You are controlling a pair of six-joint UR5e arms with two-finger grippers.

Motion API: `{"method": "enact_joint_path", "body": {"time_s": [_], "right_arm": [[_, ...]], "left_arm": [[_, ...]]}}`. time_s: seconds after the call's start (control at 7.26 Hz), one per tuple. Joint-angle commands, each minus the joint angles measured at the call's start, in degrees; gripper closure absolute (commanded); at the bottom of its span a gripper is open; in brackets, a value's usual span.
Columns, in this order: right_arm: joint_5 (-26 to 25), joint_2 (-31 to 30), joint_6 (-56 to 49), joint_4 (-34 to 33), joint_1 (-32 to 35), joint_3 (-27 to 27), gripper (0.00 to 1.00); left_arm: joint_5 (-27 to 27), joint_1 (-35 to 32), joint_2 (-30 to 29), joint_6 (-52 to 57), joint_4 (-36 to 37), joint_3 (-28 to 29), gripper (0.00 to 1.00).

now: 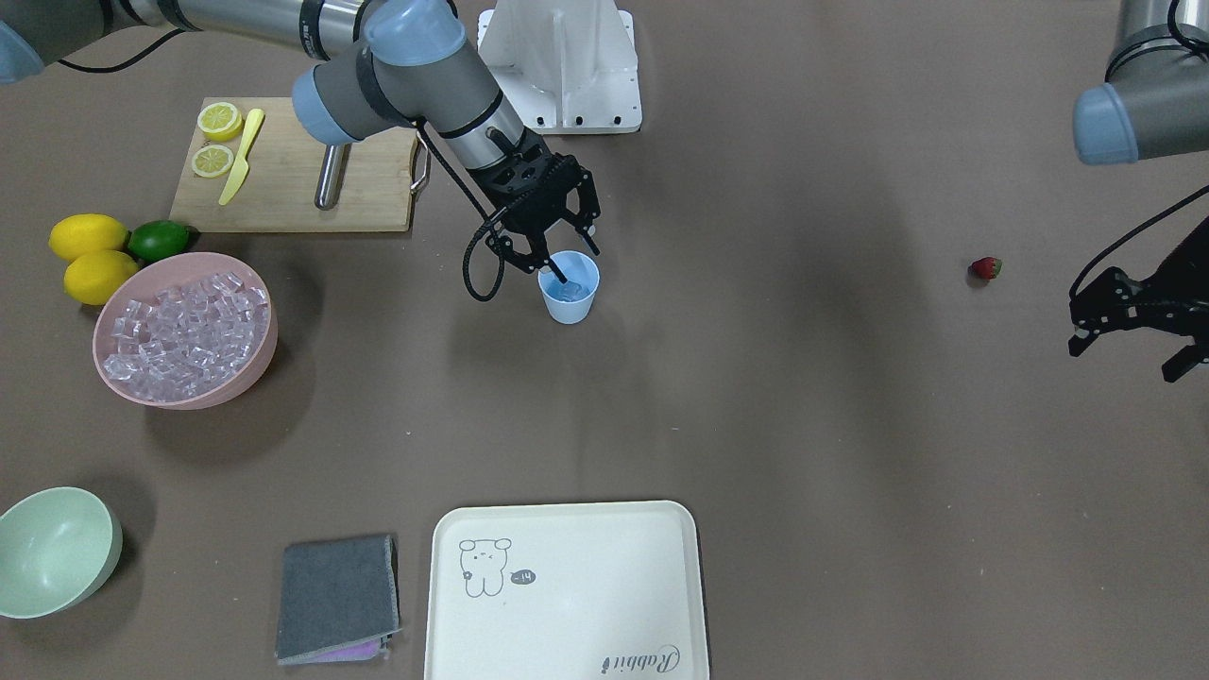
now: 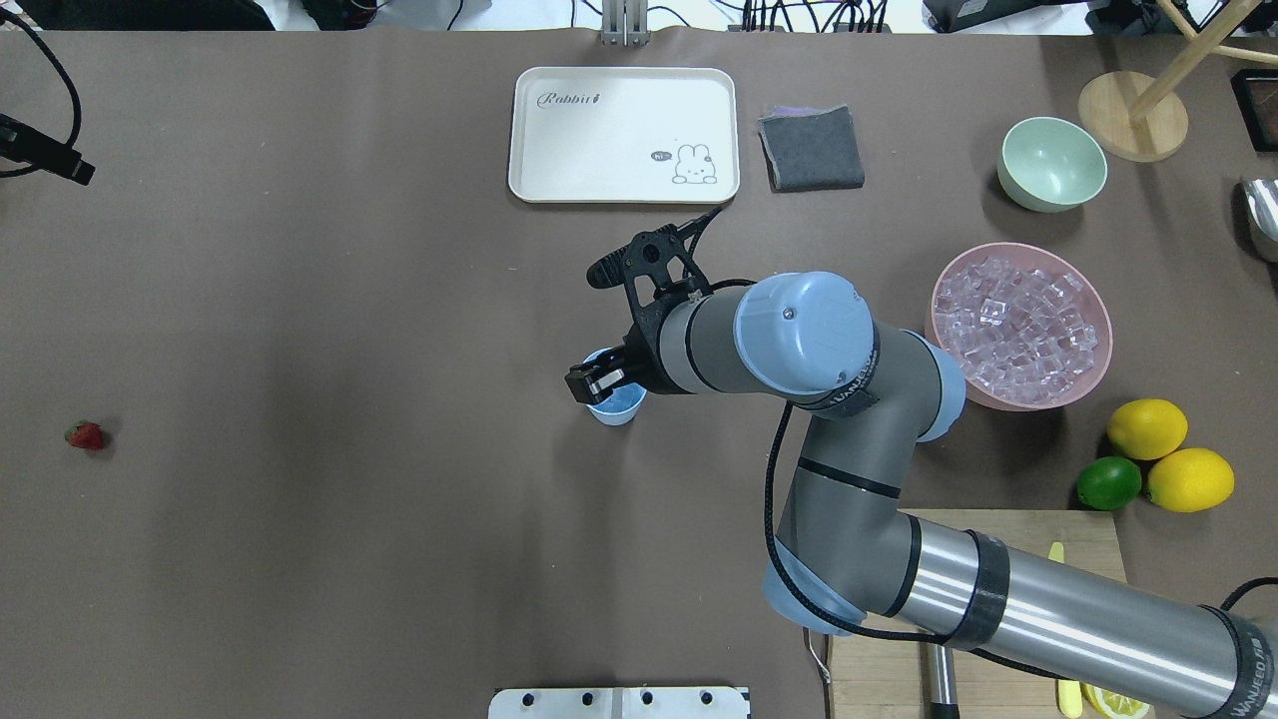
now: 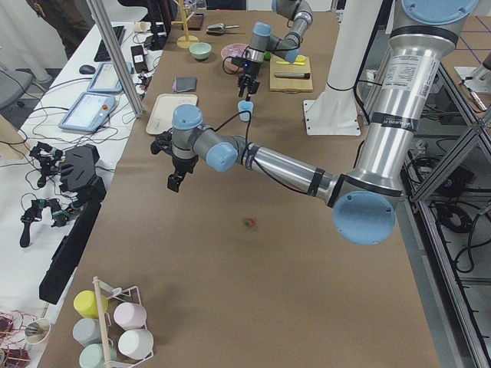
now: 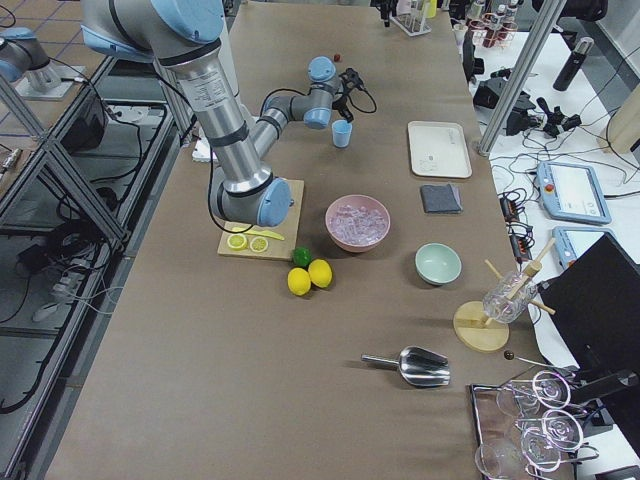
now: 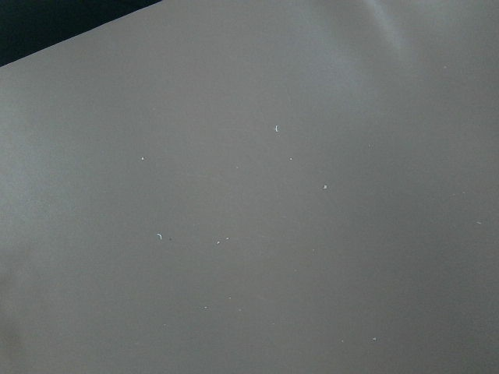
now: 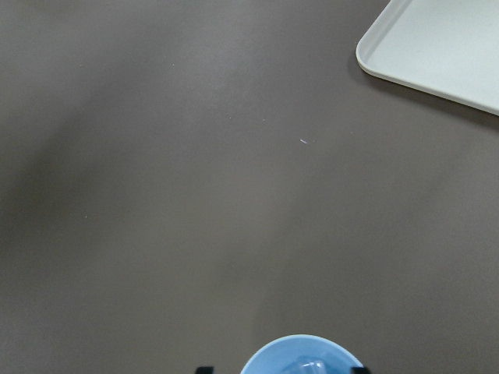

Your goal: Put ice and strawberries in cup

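Note:
The light-blue cup (image 1: 570, 297) stands mid-table and also shows in the overhead view (image 2: 619, 407) and at the bottom of the right wrist view (image 6: 304, 357). A clear ice cube (image 6: 309, 366) lies inside it. My right gripper (image 1: 578, 264) hangs open just over the cup's mouth, empty. The rest of the ice (image 1: 184, 326) fills a pink bowl (image 1: 247, 378). The red strawberry (image 1: 985, 268) lies alone on the table, also in the overhead view (image 2: 86, 435). My left gripper (image 1: 1133, 351) hovers open and empty a short way from the strawberry.
A wooden cutting board (image 1: 293, 184) with lemon halves and a yellow knife lies behind the ice bowl. Two lemons and a lime (image 1: 159, 239) sit beside it. A cream tray (image 1: 567, 586), a grey cloth (image 1: 338, 597) and a pale green bowl (image 1: 57, 552) line the operators' edge.

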Motion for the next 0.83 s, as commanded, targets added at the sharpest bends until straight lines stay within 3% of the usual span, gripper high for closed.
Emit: {"method": "enact_joint_path", "body": {"time_s": [0.0, 0.28, 0.69], "right_arm": [[0.9, -1.9, -0.3, 0.0, 1.0, 2.2, 0.00], [10.7, -3.9, -1.0, -0.1, 8.1, 3.2, 0.00], [21.7, -9.3, -8.4, -0.3, 21.2, 3.2, 0.00]], "left_arm": [[0.0, 0.0, 0.6, 0.1, 0.1, -0.3, 0.02], [-0.2, 0.0, 0.6, 0.1, 0.5, -0.1, 0.02], [-3.0, -0.1, 2.2, 0.3, 0.4, 0.2, 0.02]]}}
